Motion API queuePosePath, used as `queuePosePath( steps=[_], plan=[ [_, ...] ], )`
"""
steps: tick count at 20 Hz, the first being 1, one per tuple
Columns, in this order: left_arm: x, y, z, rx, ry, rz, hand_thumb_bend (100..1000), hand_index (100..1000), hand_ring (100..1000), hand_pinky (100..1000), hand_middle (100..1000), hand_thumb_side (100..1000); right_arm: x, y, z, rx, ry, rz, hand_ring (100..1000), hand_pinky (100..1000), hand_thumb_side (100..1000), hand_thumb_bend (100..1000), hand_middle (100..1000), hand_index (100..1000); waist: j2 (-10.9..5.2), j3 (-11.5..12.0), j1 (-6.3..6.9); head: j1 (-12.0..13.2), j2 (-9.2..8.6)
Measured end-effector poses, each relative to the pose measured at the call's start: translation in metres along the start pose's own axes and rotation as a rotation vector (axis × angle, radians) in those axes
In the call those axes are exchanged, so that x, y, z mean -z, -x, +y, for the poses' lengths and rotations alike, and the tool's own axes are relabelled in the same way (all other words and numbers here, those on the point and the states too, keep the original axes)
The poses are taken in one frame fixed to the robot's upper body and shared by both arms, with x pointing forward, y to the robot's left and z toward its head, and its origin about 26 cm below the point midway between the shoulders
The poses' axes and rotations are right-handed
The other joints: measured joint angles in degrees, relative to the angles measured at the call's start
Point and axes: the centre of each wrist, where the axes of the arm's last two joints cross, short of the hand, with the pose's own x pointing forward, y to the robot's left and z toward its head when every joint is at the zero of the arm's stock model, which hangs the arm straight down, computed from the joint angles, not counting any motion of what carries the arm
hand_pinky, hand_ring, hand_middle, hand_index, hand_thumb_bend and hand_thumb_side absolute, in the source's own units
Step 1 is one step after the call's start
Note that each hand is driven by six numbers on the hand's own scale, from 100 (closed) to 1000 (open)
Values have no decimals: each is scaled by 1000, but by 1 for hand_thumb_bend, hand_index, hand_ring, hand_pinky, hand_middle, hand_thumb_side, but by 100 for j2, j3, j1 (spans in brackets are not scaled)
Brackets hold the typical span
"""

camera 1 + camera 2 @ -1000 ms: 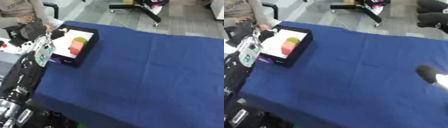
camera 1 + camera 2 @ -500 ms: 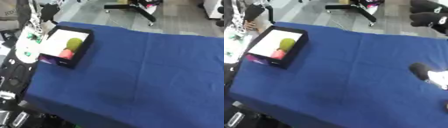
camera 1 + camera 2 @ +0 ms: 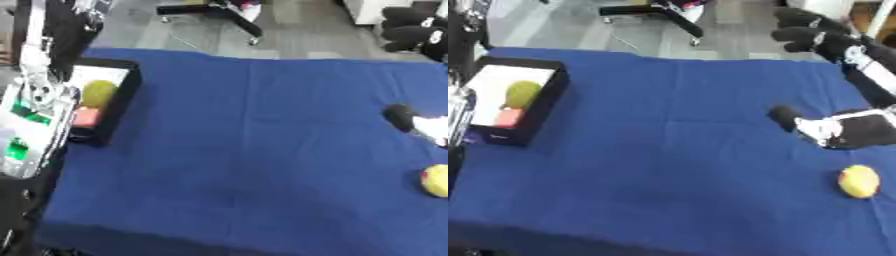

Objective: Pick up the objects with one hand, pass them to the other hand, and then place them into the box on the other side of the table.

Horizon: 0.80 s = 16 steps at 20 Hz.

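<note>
— Since a second ago, the head has swung right and my left hand has risen and moved sideways: the black box (image 3: pixel 534 112) with its green fruit (image 3: pixel 521 93) and pink block (image 3: pixel 507 118) still sits on the blue cloth (image 3: pixel 667 150).

— And the yellow fruit (image 3: pixel 858 181)?

— Loose, near the right hand (image 3: pixel 815 129); its fingers I cannot tell. A clumsy nudge could roll it off the edge.
</note>
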Motion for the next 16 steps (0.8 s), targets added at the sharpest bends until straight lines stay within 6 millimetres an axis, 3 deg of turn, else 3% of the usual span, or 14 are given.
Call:
queuePosePath(
  steps=[1,2,3,8,16],
  plan=[
    [-2,1,-5,-22,27,-5,668,844,911,944,683,676,-5,8,1,-2,5,40,1000,881,444,368,1000,900,11,-17,-13,-99,0],
    [-4,2,-10,-40,52,-7,667,841,909,944,679,675,-11,16,2,-3,9,81,1000,881,349,302,1000,901,17,-32,-29,-194,0],
    [-6,3,-15,-59,75,-7,664,839,908,944,677,676,-16,24,3,-5,10,118,1000,882,441,364,1000,901,21,-35,-41,-280,0],
    [-16,7,-29,-113,145,-2,657,833,905,946,668,683,-41,60,11,-14,-20,290,1000,886,437,360,1000,904,38,-39,-50,-549,0],
    [-26,13,-36,-142,184,28,650,830,906,949,664,695,-87,97,31,-22,-96,514,1000,883,419,361,1000,899,38,-29,-55,-676,0]
  ],
)
